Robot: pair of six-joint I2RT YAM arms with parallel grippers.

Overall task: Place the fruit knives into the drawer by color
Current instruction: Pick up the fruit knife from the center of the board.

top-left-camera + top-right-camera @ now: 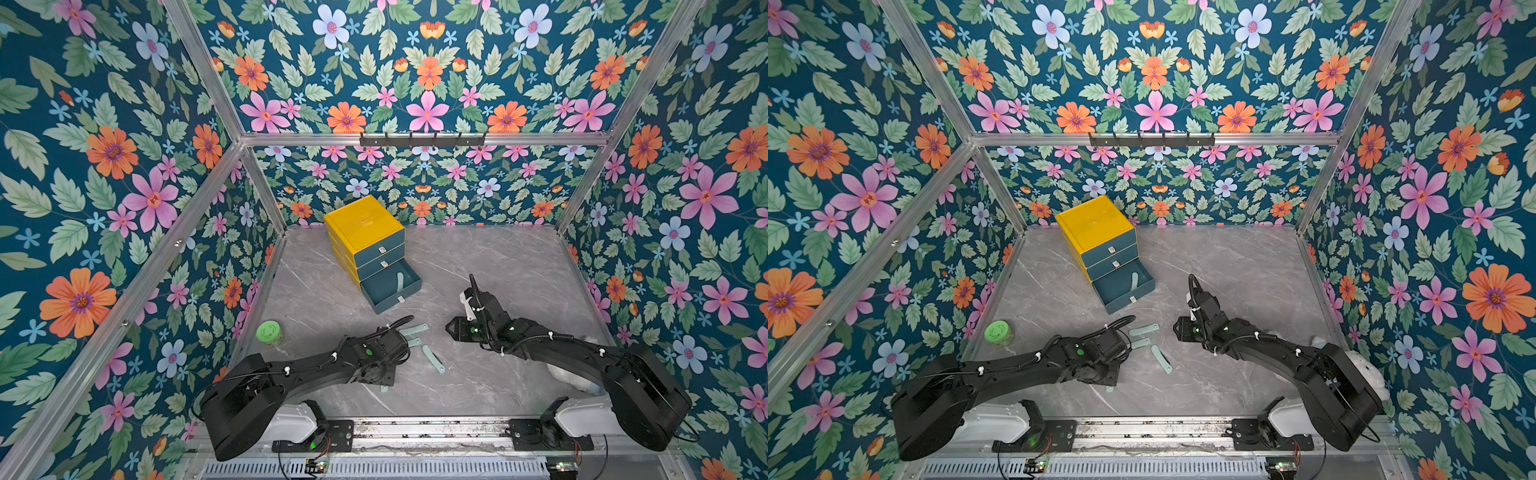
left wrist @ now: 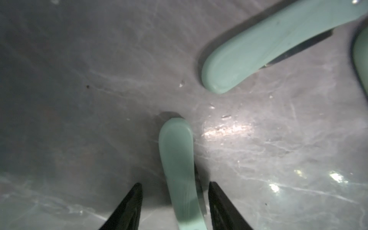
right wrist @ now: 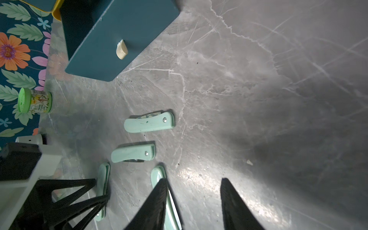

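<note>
- The left gripper is down at the bench. Its jaws are parted on either side of a mint fruit knife.
- In the left wrist view a sliver of bench shows between each black finger and the handle, so it is straddling the knife, not clenched on it.
- That knife lies lengthwise between the fingers, and its rounded end pokes out past the tips.
- The right gripper is over the bench just beside the left one, released and with nothing between its jaws. One of its fingers covers part of a second mint knife lying underneath.
- Two more mint knives lie flat and folded on the bench, near each other but not touching. They sit between the grippers and the cabinet.
- The yellow cabinet stands at the back left of the bench, with its upper two teal drawers closed.
- Its bottom drawer is pulled out, and one pale mint knife lies inside on the floor of it.
- A green-lidded jar stands at the bench's left edge, well apart from the knives.
</note>
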